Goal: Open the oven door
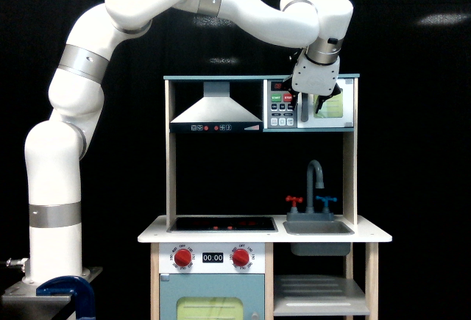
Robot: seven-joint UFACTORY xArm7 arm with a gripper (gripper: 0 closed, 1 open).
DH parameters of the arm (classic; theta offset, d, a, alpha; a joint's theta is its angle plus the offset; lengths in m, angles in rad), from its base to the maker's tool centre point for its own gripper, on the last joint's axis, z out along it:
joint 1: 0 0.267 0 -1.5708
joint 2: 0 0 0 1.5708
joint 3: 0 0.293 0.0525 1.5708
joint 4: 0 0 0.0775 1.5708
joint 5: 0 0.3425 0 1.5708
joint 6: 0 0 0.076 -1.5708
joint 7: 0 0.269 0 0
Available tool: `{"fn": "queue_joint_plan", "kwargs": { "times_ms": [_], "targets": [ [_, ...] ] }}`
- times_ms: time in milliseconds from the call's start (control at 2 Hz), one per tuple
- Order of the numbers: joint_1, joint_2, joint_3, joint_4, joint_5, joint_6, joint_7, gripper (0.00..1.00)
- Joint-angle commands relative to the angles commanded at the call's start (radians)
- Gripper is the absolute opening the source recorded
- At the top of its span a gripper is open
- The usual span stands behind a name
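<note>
A robotics lab or test bay, not a real home. Black curtains [412,187] hang across the whole background, behind and to both sides of the gripper [312,107]. A large white robot arm [73,114] rises from a metal base plate [51,279] fixed with a blue clamp [68,292], far below the gripper on the exterior view's left. Right at the gripper and below it stands a child's toy play kitchen [261,202] of pale wood, with an extractor hood [215,110], a hob [221,224], a sink [318,228] with a tap, and red knobs [182,257].
</note>
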Motion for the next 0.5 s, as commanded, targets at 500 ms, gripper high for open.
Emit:
{"fn": "queue_joint_plan", "kwargs": {
  "times_ms": [500],
  "targets": [
    [-0.010,-0.012,0.015,-0.019,-0.004,-0.009,-0.002,0.00]
  ]
}}
